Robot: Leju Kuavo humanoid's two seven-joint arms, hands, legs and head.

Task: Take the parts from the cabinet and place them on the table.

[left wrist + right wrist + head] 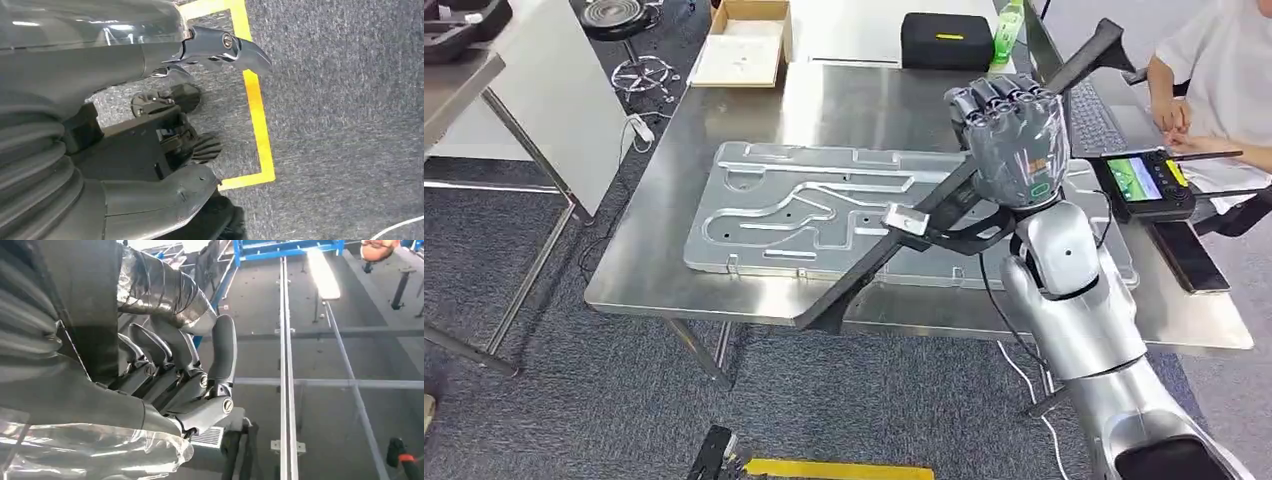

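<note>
Gripping the long black bar point(944, 205) near mid-length, right hand point(1009, 140) holds it tilted above the counter point(654, 270); stiff, likely light, prone to pivoting. Left hand point(220, 45): state unclear.

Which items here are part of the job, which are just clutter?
Job: long black part gripped in right hand; grooved metal plate; steel table.
Clutter: cardboard box; black case; handheld controller; green bottle.

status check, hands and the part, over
Right hand grips long black part above metal tray. Left hand hangs over carpet, state unclear. Person's arm at table edge.
</note>
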